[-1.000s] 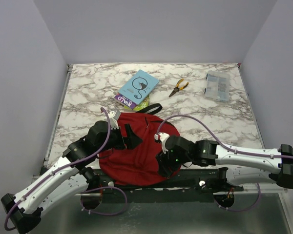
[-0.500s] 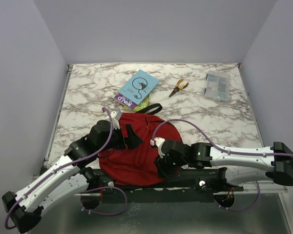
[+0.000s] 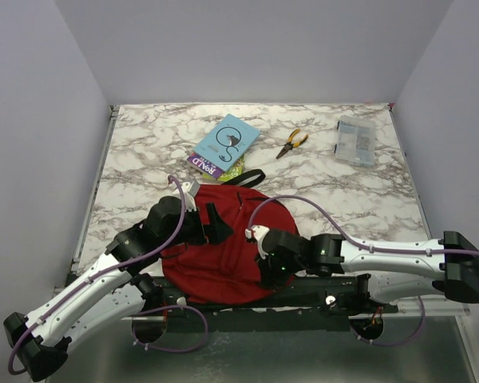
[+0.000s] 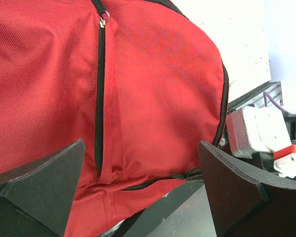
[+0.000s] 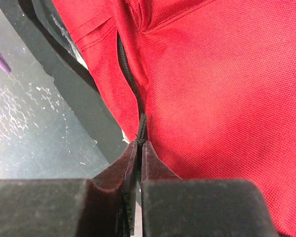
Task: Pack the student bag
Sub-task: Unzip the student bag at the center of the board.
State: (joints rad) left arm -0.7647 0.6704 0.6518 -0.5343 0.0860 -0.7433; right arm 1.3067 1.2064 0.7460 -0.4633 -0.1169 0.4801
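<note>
At the worktop's near edge, centre, we note the bag (image 3: 223, 251) lying flat. Our right gripper (image 5: 139, 148) pinches its zip pull (image 5: 141, 126) tight; the zip runs straight ahead of those fingertips. Our left gripper (image 4: 140, 163) hangs spread wide, empty, above the bag.

— What lies on the far side of my marble table (image 3: 160, 136)?
— A light blue book (image 3: 227, 141) lying on a purple book (image 3: 203, 163) lettered ROALD, with something green (image 3: 233, 172) poking out beneath them.
— And to their right?
— Yellow-handled pliers (image 3: 290, 144), lying apart from the books. Further right I see a clear plastic compartment box (image 3: 356, 140) near the table's edge.
</note>
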